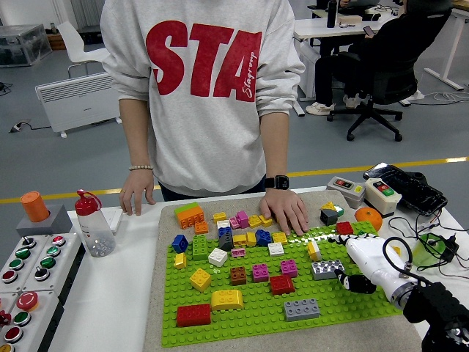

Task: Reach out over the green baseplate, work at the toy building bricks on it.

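Green baseplate (pixel 249 312) studded with bricks, right hand (pixel 364 262) at its right edge, fingers open, empty, beside grey brick (pixel 327 269), person's hand (pixel 284 210) flat on far edge.

Bright, even indoor light from overhead, no harsh contrast anywhere; soft, short shadows tucked under the bricks on the green baseplate (pixel 256 312); faint sheen on the white table (pixel 110 293) and a mild gleam on the white shell of the right hand (pixel 359 265); sharp across the tabletop, slightly softer in the far office background; no obvious bending at the edges.
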You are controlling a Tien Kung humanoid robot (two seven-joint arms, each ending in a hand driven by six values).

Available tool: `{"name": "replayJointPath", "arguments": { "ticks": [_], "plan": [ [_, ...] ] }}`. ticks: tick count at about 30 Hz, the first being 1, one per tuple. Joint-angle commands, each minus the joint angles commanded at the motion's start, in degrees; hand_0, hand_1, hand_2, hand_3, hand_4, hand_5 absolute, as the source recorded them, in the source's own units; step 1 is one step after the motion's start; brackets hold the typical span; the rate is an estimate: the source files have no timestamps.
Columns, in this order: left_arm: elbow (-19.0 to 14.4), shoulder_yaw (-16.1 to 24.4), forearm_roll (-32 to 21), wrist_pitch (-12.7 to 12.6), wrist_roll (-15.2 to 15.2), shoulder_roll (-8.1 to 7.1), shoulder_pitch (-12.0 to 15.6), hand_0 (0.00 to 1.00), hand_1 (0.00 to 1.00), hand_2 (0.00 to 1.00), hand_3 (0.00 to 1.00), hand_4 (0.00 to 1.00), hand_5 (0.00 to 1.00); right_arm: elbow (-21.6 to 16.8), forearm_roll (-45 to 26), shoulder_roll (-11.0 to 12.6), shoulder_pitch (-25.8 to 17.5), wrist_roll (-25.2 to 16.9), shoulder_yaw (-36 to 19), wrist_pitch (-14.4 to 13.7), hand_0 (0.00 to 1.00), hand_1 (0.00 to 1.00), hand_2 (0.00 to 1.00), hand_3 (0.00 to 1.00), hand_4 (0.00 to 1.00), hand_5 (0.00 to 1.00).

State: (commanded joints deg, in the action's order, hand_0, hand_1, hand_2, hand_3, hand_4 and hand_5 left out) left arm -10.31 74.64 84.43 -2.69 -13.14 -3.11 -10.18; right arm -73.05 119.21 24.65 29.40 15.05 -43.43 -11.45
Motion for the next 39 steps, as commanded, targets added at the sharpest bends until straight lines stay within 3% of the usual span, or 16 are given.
{"name": "replayJointPath", "arguments": {
  "ticks": [15, 39],
  "plan": [
    [0.0, 0.02, -0.11, 0.05, -0.04, 0.09, 0.17, 0.654, 0.687, 0.673, 0.576, 0.289, 0.998, 2.55, -0.02, 0.58, 4.53, 1.45, 5.29, 3.99, 0.756, 0.759, 0.772, 0.746, 0.632, 0.217],
    [0.0, 0.26, 0.39, 0.06, -0.25, 0.24, 1.07, 0.656, 0.687, 0.674, 0.576, 0.287, 0.998, 4.54, -0.34, 0.39, 7.72, 1.55, 10.79, 4.82, 0.726, 0.753, 0.759, 0.729, 0.621, 0.228]
  ]
}}
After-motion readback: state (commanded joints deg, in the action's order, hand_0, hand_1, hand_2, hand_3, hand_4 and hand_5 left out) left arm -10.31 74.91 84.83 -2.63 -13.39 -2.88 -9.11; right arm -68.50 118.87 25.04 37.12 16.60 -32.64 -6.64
